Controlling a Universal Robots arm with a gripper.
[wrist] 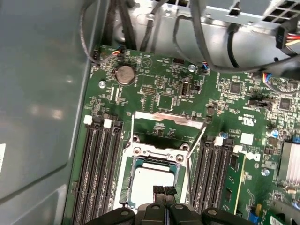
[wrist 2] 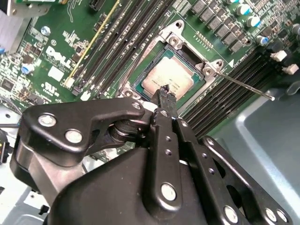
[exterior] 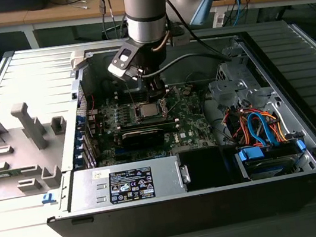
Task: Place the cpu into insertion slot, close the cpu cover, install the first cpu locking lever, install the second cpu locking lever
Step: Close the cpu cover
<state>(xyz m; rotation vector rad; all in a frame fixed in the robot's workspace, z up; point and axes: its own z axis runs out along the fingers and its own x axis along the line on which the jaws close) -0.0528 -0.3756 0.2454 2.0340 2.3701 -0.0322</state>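
**Work area.** An open computer case (exterior: pixel 299 96) lies on its side, with the green board (wrist: pixel 164 101) on its floor. In the exterior view the arm stands over the board's middle, slightly toward the far side.

**Cpu.** The cpu (wrist: pixel 152 178) lies flat inside the insertion slot (wrist: pixel 127 183), silver top up, between the banks of long black memory slots (wrist: pixel 101 164). It appears level and square to the socket frame. Full seating cannot be confirmed.

**Gripper.** The gripper (wrist: pixel 164 191) is clenched, its two tips pressed together with nothing seen between them. In both wrist views the tips are at one edge of the chip. I cannot tell whether they touch it.

**Cover and levers.** The cpu cover (wrist: pixel 168 118) appears raised on the slot's right side, seen edge-on as a bright strip. Thin wire levers (wrist: pixel 132 127) stand clear of the frame, so neither looks latched.

**Handling assessment.** The chip is judged light, thin and rigid, with a smooth top that offers little friction. It is best held by two opposite edges and never slid across the socket, whose pin field bends easily. The cover is thin, stiff sheet on a hinge. It is best pushed at its free edge.
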